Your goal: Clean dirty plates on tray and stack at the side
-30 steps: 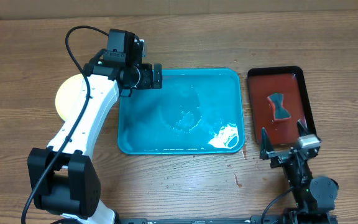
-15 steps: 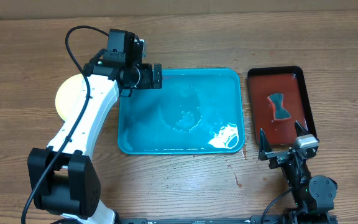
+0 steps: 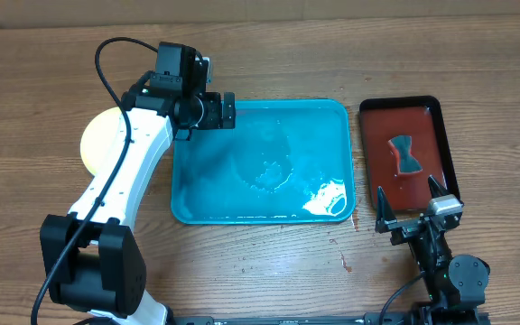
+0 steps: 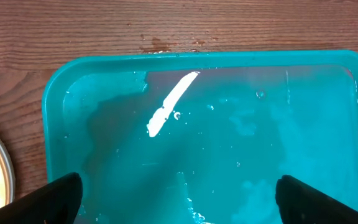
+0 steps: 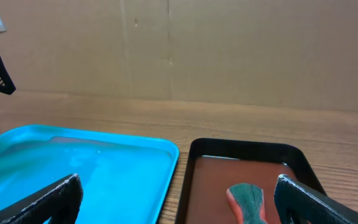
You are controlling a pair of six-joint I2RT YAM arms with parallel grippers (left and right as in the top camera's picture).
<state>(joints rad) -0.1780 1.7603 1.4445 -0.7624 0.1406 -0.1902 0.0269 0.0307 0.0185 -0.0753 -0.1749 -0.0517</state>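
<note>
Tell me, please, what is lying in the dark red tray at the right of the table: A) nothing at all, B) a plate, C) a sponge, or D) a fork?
C: a waisted sponge with a dark scouring top lies alone in the dark red tray; no plate or fork shows there.

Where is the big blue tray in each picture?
Overhead: the teal tray lies in the middle of the picture.
Left wrist: the teal tray fills most of the picture, seen from above.
Right wrist: the teal tray is at the lower left.
Shared landmark: the wooden table shows in all three; the dark red tray sits right of it in overhead and right wrist.
</note>
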